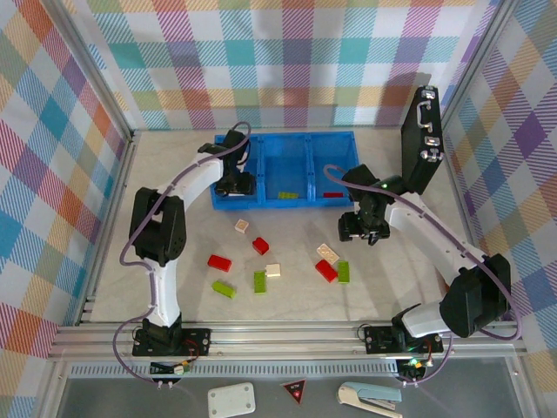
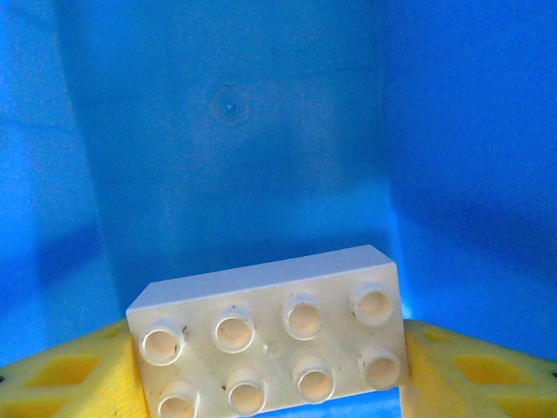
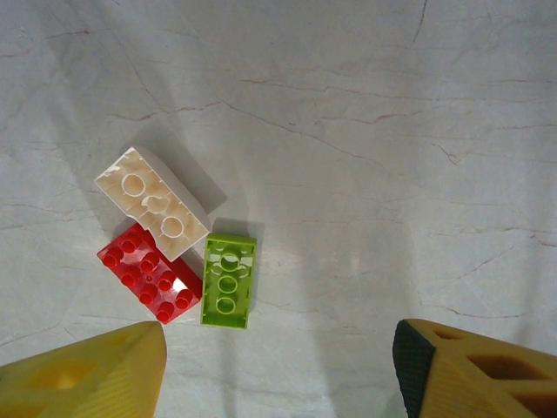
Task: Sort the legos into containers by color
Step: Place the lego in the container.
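The blue bin (image 1: 261,205) with three compartments stands at the back of the table. My left gripper (image 1: 233,183) hangs over its left compartment (image 2: 235,131), shut on a cream brick (image 2: 270,335) that sits studs up between the yellow fingers (image 2: 65,379). A green brick (image 1: 287,195) lies in the middle compartment and a red one (image 1: 332,193) in the right. My right gripper (image 1: 364,233) is open (image 3: 278,357) above the table, near a cream (image 3: 155,202), a red (image 3: 148,274) and a green brick (image 3: 229,279) that touch one another. Several more bricks lie scattered, among them a red one (image 1: 219,262).
A black briefcase (image 1: 424,139) stands upright at the back right, beside the bin. Plaid walls close in the table on three sides. A metal rail (image 1: 278,335) runs along the front edge. Bare marble table (image 3: 392,174) lies to the right of the brick cluster.
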Robot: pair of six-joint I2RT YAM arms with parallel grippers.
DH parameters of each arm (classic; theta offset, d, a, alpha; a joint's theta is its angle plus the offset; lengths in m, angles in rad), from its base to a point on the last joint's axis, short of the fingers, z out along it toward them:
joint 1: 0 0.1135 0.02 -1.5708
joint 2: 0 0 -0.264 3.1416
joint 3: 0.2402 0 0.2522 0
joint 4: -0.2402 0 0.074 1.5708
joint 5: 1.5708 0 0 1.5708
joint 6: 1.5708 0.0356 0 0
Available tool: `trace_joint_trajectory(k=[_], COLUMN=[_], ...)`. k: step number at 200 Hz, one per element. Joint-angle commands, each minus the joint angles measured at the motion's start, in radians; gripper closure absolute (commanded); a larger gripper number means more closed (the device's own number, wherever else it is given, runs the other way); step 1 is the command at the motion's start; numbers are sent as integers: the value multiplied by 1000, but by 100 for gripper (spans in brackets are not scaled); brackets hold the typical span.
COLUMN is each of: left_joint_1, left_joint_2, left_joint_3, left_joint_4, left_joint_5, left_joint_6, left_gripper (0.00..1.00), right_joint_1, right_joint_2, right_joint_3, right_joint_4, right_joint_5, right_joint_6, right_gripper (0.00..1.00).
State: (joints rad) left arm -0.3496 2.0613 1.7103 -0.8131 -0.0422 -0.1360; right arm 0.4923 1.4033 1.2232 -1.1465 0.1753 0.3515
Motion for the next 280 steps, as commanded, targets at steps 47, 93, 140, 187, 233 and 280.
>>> trace_joint_trajectory(k=[47,93,140,187,233,280], left_joint_1=[13,15,15,15,15,15], left_joint_2=[102,132,130,112,82,34], left_joint_3=[66,64,56,51,48,55], left_joint_4=[-44,-38,-29,-32,-40,-57], left_joint_5=[-21,-38,-28,-27,-30,-27], left_joint_6=[29,31,27,22,21,21], left_gripper=[36,34,29,28,24,24], right_joint_1=[6,6,6,6,8,9], right_joint_2=[-20,-14,-13,-12,-12,-7], right_joint_3=[1,1,9,9,12,6], right_joint_4=[-42,-41,-41,-37,-33,-20], right_joint_5=[24,20,17,13,9,-5], right_joint_6=[12,17,21,21,21,20], right_gripper=[29,29,29,29,29,29])
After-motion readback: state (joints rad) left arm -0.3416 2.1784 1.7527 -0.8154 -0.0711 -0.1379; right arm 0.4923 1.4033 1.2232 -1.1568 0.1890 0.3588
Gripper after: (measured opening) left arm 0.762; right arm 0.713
